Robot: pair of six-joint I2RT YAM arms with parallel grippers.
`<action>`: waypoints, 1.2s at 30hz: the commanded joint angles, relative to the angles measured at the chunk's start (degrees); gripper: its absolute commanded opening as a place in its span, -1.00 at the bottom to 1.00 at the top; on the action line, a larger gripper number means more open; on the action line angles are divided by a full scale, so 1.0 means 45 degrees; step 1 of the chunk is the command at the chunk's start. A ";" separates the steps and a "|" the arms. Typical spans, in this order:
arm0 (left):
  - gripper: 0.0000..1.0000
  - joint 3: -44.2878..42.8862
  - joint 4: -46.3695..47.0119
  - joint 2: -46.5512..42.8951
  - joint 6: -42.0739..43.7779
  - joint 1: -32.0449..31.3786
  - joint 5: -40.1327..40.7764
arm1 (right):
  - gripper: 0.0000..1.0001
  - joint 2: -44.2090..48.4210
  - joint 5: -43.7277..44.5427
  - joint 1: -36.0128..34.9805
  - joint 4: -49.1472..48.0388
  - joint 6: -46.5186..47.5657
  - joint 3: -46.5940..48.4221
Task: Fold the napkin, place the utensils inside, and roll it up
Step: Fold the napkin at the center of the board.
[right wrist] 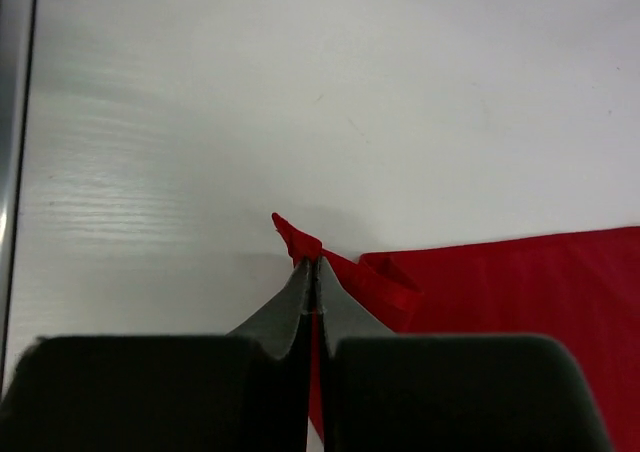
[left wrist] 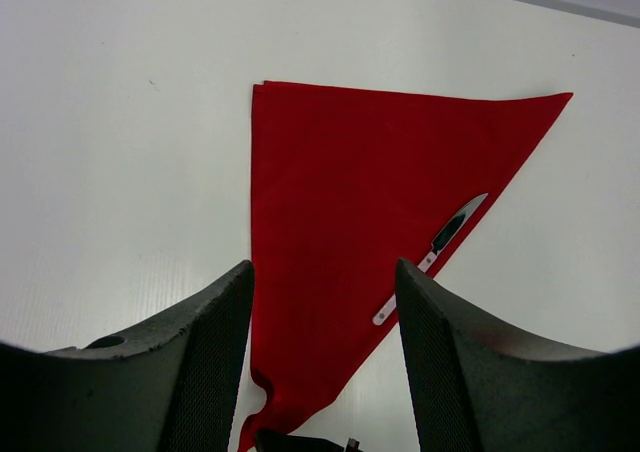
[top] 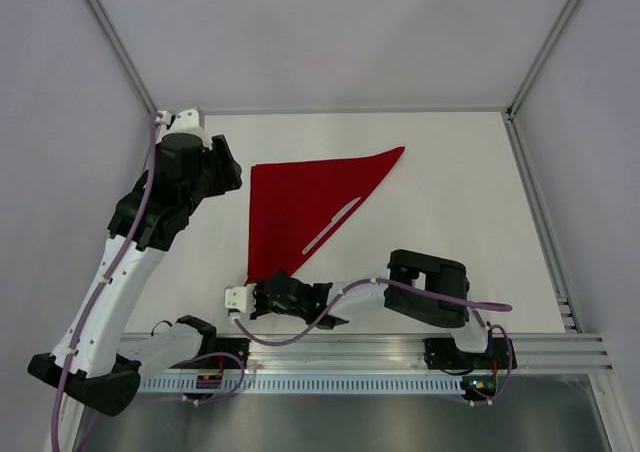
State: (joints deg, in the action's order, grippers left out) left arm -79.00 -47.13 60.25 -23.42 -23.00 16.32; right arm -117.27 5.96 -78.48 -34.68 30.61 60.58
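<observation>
The red napkin [top: 300, 207] lies folded into a triangle on the white table, its long edge running from the near-left corner to the far-right tip. One pale utensil [top: 331, 226] lies along that long edge; it also shows in the left wrist view [left wrist: 430, 258]. My right gripper [top: 262, 290] is shut on the napkin's near-left corner [right wrist: 300, 240], which is pinched and slightly lifted between the fingers. My left gripper [left wrist: 323, 292] is open and empty, hovering above the napkin [left wrist: 360, 212] near its far-left corner.
The table [top: 470, 202] is white with metal frame rails along its right side [top: 545, 222] and near edge [top: 400, 347]. White walls enclose the space.
</observation>
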 commanded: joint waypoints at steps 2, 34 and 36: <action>0.27 -0.0061 0.0533 0.0127 0.0497 -0.0025 -0.0325 | -0.96 0.1079 -0.0347 0.0427 0.0654 -0.1196 0.0601; 0.27 0.0251 0.2056 0.1611 0.0322 -0.0025 -0.1769 | -0.99 0.3346 0.0278 0.6422 0.4659 -0.4380 0.0543; 0.27 0.0407 0.2192 0.1748 0.0302 -0.0025 -0.1848 | -0.99 0.3326 0.0220 0.6813 0.4659 -0.4478 0.0465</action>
State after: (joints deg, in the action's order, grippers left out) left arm -77.95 -40.40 67.29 -23.38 -23.00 9.91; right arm -104.64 7.35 -49.65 -14.28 12.88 62.04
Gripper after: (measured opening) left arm 0.634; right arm 0.009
